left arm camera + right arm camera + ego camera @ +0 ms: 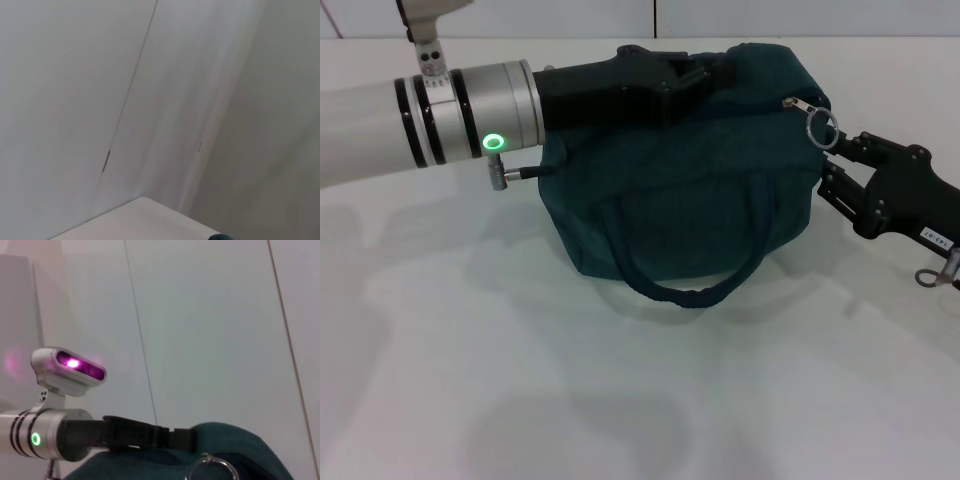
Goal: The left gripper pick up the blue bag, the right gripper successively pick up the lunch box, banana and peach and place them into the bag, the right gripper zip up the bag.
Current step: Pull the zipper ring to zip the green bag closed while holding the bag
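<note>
While the dark teal fabric bag (690, 180) sits on the white surface (520, 380), the left gripper (705, 78) clamps its jaws on the bag's top edge; the right gripper (828, 150) is part open beside the metal zipper ring (822, 127).

I see one supporting surface, a white table (520, 400), plain and matte, filling the head view from the near edge to the pale wall behind. The blue bag (700, 200) rests directly on it, toward the far centre, upright, its handle loop drooping onto the tabletop on the near side. In the left wrist view only a corner of the table shows.
</note>
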### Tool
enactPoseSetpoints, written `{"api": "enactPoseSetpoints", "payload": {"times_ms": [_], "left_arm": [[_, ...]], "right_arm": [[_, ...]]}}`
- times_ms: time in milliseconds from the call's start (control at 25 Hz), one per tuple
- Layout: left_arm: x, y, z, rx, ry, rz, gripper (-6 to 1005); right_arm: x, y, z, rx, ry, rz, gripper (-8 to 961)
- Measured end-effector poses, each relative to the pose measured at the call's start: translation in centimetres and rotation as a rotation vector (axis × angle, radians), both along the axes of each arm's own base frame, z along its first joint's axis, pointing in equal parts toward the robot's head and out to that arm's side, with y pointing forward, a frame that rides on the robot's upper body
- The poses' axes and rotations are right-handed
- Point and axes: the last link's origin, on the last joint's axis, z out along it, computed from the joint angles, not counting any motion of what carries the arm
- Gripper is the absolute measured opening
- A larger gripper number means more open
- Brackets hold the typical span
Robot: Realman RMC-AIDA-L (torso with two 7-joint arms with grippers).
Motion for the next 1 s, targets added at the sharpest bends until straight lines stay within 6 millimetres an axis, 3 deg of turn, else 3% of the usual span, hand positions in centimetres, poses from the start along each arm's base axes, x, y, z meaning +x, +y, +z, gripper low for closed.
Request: {"api": "enactPoseSetpoints", "payload": {"times_ms": [440, 760, 1000], "left_arm": [[-0.2, -0.1, -0.3, 0.001, 0.000, 0.007, 60], [-1.0, -0.4, -0.2, 0.007, -0.006, 0.032, 59], [-0.9, -0.4, -0.2, 0.010, -0.005, 0.027, 59]], "right_arm": [[-0.4, -0.9, 0.4, -0.038, 0.051, 0.038, 313], [2.0, -2.3, 1.7, 0.023, 0.070, -0.041, 311], [2.0, -2.7, 1.8, 0.031, 0.080, -0.035, 310]]}}
